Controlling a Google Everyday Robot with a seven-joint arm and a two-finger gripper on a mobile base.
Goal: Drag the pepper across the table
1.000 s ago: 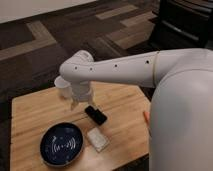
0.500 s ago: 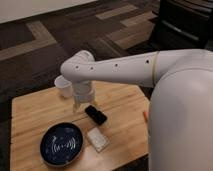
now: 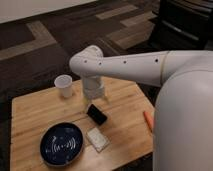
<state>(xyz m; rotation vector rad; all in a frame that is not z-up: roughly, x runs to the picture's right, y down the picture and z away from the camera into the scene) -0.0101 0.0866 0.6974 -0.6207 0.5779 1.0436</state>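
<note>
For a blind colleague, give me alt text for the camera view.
A white robot arm reaches over the wooden table, its gripper hanging between a white cup and a black phone. The orange pepper lies apart at the right edge; a blue plate and white block sit nearer.

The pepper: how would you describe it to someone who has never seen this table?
On the light-wood table, look at the right edge, beside the robot's white body: the pepper lies there. The gripper is far off, by the white cup. Nothing else there is slim and orange-red.

Wrist (image 3: 92,84) hides the hand (image 3: 94,99) above the phone (image 3: 96,114); body (image 3: 185,115) partly covers the pepper (image 3: 148,120)
</note>
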